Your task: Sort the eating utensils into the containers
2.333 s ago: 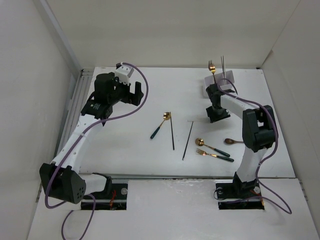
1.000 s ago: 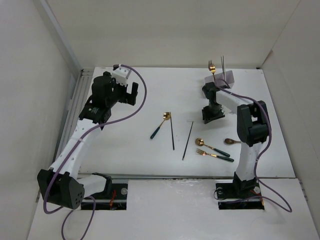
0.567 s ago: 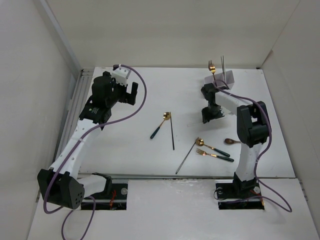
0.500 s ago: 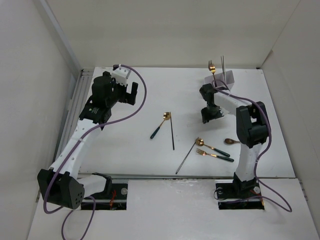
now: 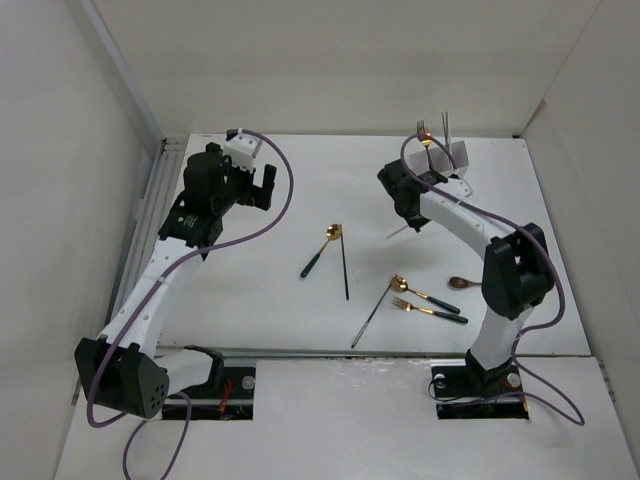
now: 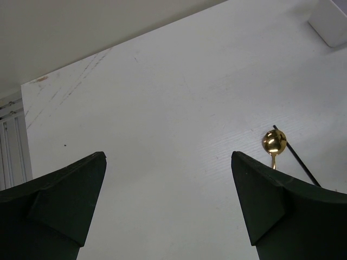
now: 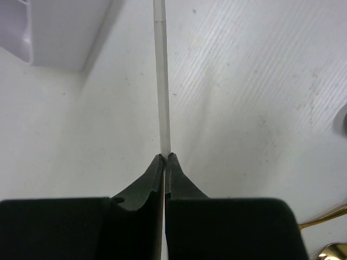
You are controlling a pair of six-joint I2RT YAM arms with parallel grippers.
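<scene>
Raised since before, right gripper (image 7: 164, 158) pinches a silver chopstick (image 7: 161, 81) near the white holder (image 5: 455, 155), arm arched; left gripper (image 6: 168, 157) hangs wide, far left

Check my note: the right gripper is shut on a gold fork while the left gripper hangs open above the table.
Wrong utensil: the right gripper is shut on a thin silver chopstick, as the right wrist view shows. The rest is right: the left gripper does hang open above the table.
</scene>
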